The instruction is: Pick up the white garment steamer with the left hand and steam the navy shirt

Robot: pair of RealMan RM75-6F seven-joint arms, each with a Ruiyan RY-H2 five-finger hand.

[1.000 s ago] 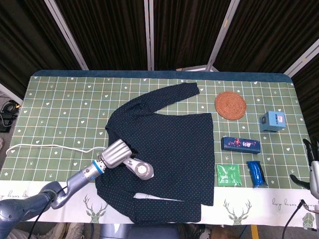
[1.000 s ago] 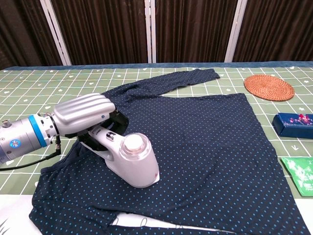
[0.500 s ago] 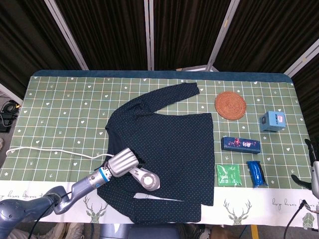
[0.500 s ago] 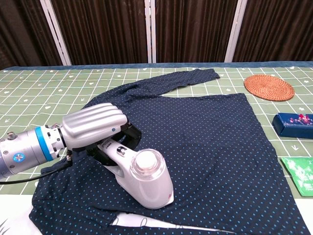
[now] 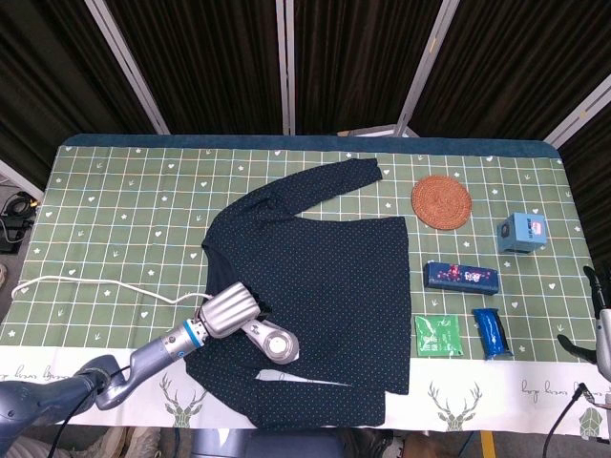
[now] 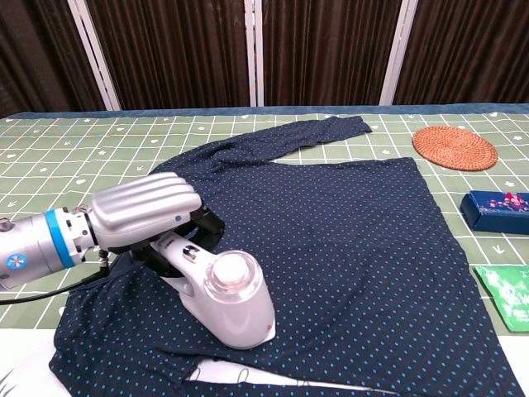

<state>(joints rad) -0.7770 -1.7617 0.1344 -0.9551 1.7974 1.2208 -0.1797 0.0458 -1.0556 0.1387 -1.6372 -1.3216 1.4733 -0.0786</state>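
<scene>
The navy dotted shirt (image 5: 325, 277) (image 6: 347, 240) lies spread flat across the middle of the table. My left hand (image 5: 227, 311) (image 6: 145, 211) grips the handle of the white garment steamer (image 5: 272, 343) (image 6: 227, 298), whose head rests on the shirt's lower left part near the lower sleeve. A white cord (image 5: 86, 284) trails from the steamer to the left. Only the fingers of my right hand (image 5: 600, 315) show at the right edge of the head view, off the table, and whether they hold anything cannot be seen.
Right of the shirt are a round woven coaster (image 5: 441, 201) (image 6: 455, 147), a light blue box (image 5: 522, 232), a dark blue carton (image 5: 462, 277) (image 6: 498, 208), a green packet (image 5: 437, 336) (image 6: 506, 296) and a blue packet (image 5: 491, 332). The green checked tablecloth (image 5: 124, 210) covers the table.
My left hand slid the steamer toward the shirt's lower sleeve and rightward, then drew it slightly back to the left. The right hand barely moved.
</scene>
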